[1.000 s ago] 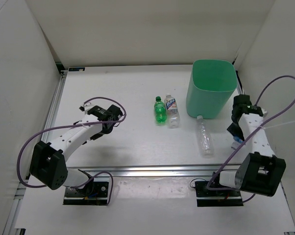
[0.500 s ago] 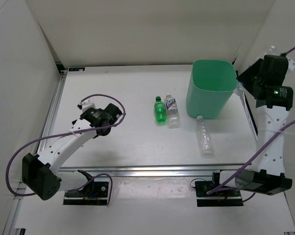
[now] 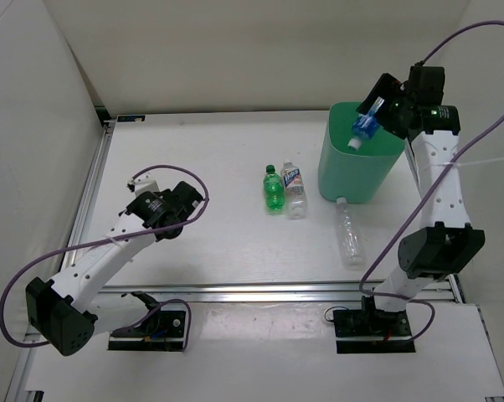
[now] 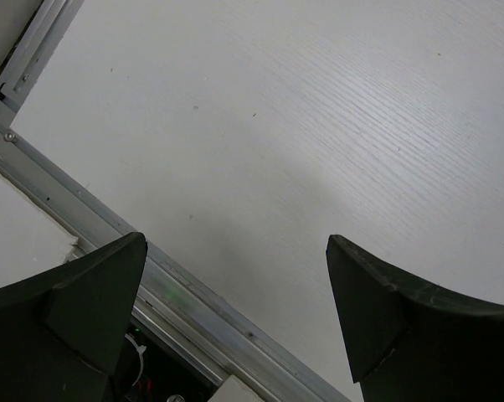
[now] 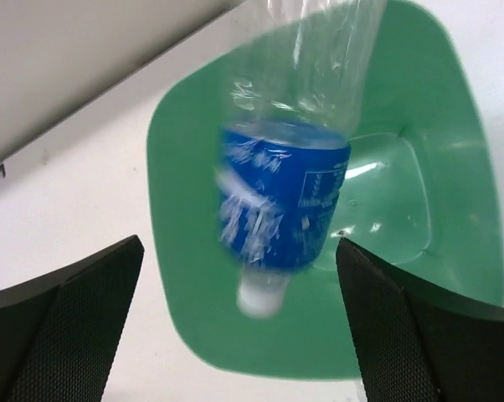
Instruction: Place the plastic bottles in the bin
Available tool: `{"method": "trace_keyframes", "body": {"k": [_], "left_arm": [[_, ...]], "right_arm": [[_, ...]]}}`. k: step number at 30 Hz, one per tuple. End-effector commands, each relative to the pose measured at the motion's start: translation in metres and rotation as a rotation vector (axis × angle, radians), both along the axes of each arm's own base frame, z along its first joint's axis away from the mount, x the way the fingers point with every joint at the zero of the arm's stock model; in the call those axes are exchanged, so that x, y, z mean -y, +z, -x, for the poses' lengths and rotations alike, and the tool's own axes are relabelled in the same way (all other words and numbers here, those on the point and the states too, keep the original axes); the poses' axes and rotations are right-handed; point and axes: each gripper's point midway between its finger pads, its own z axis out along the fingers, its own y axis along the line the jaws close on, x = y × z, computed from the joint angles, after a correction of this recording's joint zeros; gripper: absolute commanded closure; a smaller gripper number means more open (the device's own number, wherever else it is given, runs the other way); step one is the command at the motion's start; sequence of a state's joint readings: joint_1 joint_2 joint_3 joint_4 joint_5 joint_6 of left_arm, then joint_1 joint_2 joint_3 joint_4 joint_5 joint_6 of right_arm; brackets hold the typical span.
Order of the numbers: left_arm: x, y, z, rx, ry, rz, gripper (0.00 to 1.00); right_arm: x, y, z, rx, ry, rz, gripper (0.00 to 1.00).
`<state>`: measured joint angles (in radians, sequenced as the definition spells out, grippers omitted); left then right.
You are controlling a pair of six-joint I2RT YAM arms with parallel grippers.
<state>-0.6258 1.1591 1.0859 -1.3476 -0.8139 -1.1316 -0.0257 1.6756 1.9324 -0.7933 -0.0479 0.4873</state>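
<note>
- The blue-label bottle (image 5: 285, 193) hangs cap-down over the mouth of the bin (image 5: 164, 251). It is motion-blurred and touches neither finger, so we judge it to be dropping in.
- The right fingers (image 5: 76, 318) stand wide apart on either side of that bottle and hold nothing.
- It looks empty, thin-walled and clear, so we expect it to be very light, easy to dent and rather slick. A gentle squeeze across the body at the label band should hold it best.
- Its label is blue with white print, too smeared for us to read.
- Another bottle (image 3: 348, 233) rests on its side on the surface (image 3: 210, 159) just in front of the bin, cap towards it. We see no label on it. Being round, it may roll, so we would close across its middle from above.
- The green bottle (image 3: 274, 189) and the labelled bottle (image 3: 295, 191) lie on their sides side by side, left of the bin; we cannot tell whether they touch.
- Both are probably light and easy to roll. Taking each by the body from its free side seems safest.
- The labelled bottle carries dark lettering on white and blue, too small for us to read. We can make out no writing on the green one.
- The left fingers (image 4: 68, 310) are fully spread over bare surface and hold nothing, well away from every bottle.
</note>
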Motion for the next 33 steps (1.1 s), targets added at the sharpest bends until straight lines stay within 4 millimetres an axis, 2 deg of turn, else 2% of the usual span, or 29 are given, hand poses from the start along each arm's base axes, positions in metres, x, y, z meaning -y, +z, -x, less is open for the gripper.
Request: {"method": "trace_keyframes", "body": {"k": [1, 2, 3, 4, 5, 6, 7, 8, 9, 12, 13, 16, 17, 22, 26, 28, 30, 33], "left_arm": [[-0.001, 0.001, 0.007, 0.014, 0.015, 0.032, 0.00], [-0.002, -0.001, 0.008, 0.011, 0.021, 0.031, 0.00], [-0.003, -0.003, 0.010, 0.011, 0.021, 0.031, 0.00], [-0.003, -0.003, 0.010, 0.017, 0.028, 0.037, 0.00], [-0.005, -0.004, 0.012, 0.018, 0.028, 0.038, 0.00], [-0.005, -0.006, 0.013, 0.015, 0.035, 0.037, 0.00], [-0.004, -0.006, 0.011, 0.023, 0.035, 0.043, 0.00], [-0.005, -0.009, 0.013, 0.015, 0.035, 0.037, 0.00], [-0.005, -0.011, 0.012, 0.017, 0.035, 0.038, 0.00], [-0.004, -0.010, 0.010, 0.031, 0.036, 0.037, 0.00], [-0.003, -0.013, 0.007, 0.015, 0.030, 0.024, 0.00], [0.000, -0.020, 0.004, -0.012, 0.030, 0.004, 0.00], [0.000, -0.022, 0.004, -0.026, 0.023, -0.008, 0.00], [0.008, -0.020, -0.005, -0.036, 0.014, -0.016, 0.00], [0.013, -0.020, -0.006, -0.049, -0.004, -0.016, 0.00], [0.015, -0.022, -0.002, -0.064, -0.014, -0.014, 0.00], [0.014, -0.019, -0.002, -0.064, -0.015, -0.014, 0.00], [0.015, -0.017, 0.000, -0.063, -0.024, -0.014, 0.00]], "right_arm": [[0.008, 0.051, 0.035, 0.125, -0.061, 0.049, 0.00], [0.007, 0.028, 0.045, 0.081, -0.071, 0.062, 0.00], [0.010, 0.049, 0.064, 0.159, -0.106, 0.076, 0.00], [0.012, 0.046, 0.075, 0.177, -0.125, 0.088, 0.00], [0.010, 0.030, 0.100, 0.181, -0.115, 0.112, 0.00], [0.014, 0.022, 0.110, 0.198, -0.119, 0.131, 0.00], [0.011, 0.021, 0.113, 0.248, -0.105, 0.141, 0.00], [0.013, 0.023, 0.130, 0.290, -0.100, 0.153, 0.00], [0.014, -0.013, 0.137, 0.221, -0.080, 0.186, 0.00], [0.011, -0.049, 0.161, 0.154, -0.038, 0.206, 0.00], [0.008, -0.085, 0.171, 0.075, -0.016, 0.213, 0.00], [0.002, -0.127, 0.192, 0.015, 0.059, 0.245, 0.00], [0.003, -0.151, 0.200, -0.038, 0.073, 0.259, 0.01], [-0.001, -0.211, 0.209, -0.158, 0.186, 0.353, 0.05], [-0.004, -0.219, 0.189, -0.134, 0.238, 0.426, 0.06], [0.002, -0.238, 0.187, -0.185, 0.234, 0.479, 0.06], [0.006, -0.249, 0.181, -0.216, 0.222, 0.520, 0.06], [0.012, -0.266, 0.182, -0.279, 0.212, 0.570, 0.05]]}}
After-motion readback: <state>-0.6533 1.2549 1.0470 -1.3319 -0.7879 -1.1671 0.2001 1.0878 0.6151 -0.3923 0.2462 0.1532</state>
